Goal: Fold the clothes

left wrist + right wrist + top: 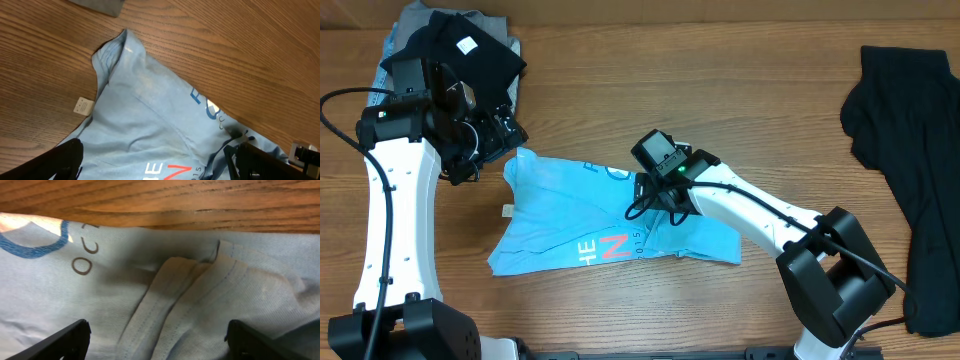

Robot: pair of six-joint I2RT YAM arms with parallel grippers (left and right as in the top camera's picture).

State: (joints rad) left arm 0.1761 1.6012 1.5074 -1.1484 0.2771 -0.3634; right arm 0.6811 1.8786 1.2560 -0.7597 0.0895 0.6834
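Observation:
The clothes are one light blue T-shirt [585, 215], lying crumpled and partly folded mid-table, with white and coral-red letters [602, 250] facing up. My left gripper [508, 135] hovers open above the shirt's upper left corner. In the left wrist view its fingers [55, 160] straddle the blue cloth [150, 100] without touching it, the gripper [155, 167] wide apart. My right gripper [655, 195] is low over the shirt's right part. It stands open [160, 340] over stacked hemmed folds [190, 295], its fingertips [62, 340] on either side with nothing pinched.
A pile of black and grey garments [460, 50] lies at the back left, close behind the left arm. A black garment [910, 150] lies along the right edge. A small white tag [83, 106] sticks out from the shirt's left edge on the wooden table [740, 90].

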